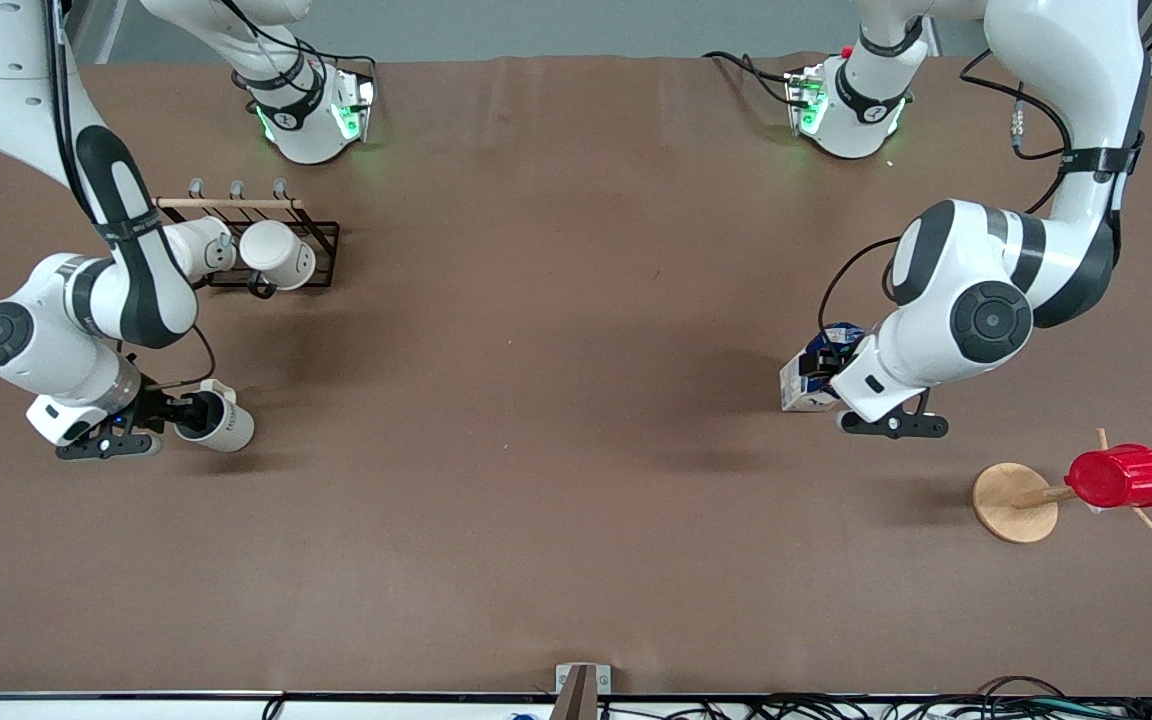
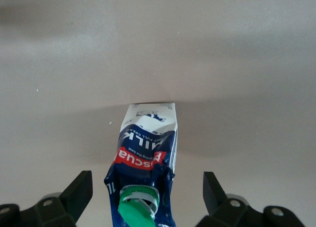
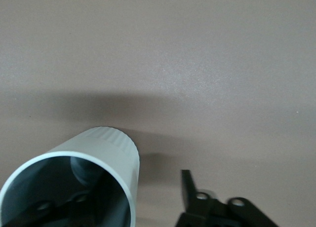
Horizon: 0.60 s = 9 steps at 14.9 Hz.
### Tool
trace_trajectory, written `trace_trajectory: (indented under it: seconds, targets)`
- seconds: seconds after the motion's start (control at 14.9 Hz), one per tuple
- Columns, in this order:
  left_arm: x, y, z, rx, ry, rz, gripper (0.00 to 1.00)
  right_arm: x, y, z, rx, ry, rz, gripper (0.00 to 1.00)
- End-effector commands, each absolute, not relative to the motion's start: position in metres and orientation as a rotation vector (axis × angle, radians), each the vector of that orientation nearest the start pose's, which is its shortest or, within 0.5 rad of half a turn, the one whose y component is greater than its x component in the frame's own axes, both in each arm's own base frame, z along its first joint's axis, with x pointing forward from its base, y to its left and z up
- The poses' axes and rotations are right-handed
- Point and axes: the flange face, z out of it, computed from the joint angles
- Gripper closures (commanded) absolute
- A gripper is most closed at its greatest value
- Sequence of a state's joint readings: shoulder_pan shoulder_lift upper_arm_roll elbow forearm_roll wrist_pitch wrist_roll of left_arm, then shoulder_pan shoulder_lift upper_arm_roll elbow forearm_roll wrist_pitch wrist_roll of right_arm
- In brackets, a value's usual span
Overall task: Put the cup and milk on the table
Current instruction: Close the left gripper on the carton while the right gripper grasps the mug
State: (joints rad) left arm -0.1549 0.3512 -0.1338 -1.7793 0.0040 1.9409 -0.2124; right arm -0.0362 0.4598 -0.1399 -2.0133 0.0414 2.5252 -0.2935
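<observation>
The cup (image 1: 227, 424) stands upright on the table (image 1: 556, 400) at the right arm's end, its grey mouth facing my right gripper (image 1: 186, 415). In the right wrist view the cup (image 3: 108, 148) fills one corner. One finger reaches inside it and the other fingertip (image 3: 186, 182) stands outside, clear of the wall. My right gripper (image 3: 133, 187) is closing. The milk (image 1: 801, 385) rests on the table at the left arm's end. In the left wrist view the milk (image 2: 145, 138) sits between the wide-apart fingers of my left gripper (image 2: 147, 180), with a gap on each side and its green cap flipped open.
A black wire rack (image 1: 321, 240) with two white mugs (image 1: 276, 255) stands farther from the front camera than the cup. A wooden peg stand (image 1: 1014, 500) stands upright with a red ribbed cup (image 1: 1121, 476) on it, nearer the front camera than the milk.
</observation>
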Motion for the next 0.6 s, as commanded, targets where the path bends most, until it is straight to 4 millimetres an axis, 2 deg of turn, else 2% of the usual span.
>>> trace_trajectory:
  seconds: [0.0, 0.27, 0.34, 0.47, 0.54]
  targets:
    - [0.584, -0.166, 0.348, -3.104, 0.117, 0.308, 0.05, 0.601, -0.103, 0.235, -3.154, -0.087, -0.108, 1.0]
    - [0.579, -0.164, 0.343, -3.097, 0.116, 0.327, 0.14, 0.608, -0.093, 0.243, -3.137, -0.105, -0.109, 1.0]
    - [0.578, -0.164, 0.341, -3.095, 0.114, 0.334, 0.23, 0.608, -0.091, 0.247, -3.133, -0.131, -0.1, 1.0]
    - [0.577, -0.163, 0.341, -3.094, 0.112, 0.336, 0.46, 0.61, -0.071, 0.273, -3.105, -0.293, -0.087, 1.0]
    - [0.577, -0.163, 0.34, -3.093, 0.112, 0.338, 0.51, 0.611, -0.059, 0.285, -3.084, -0.384, -0.088, 1.0]
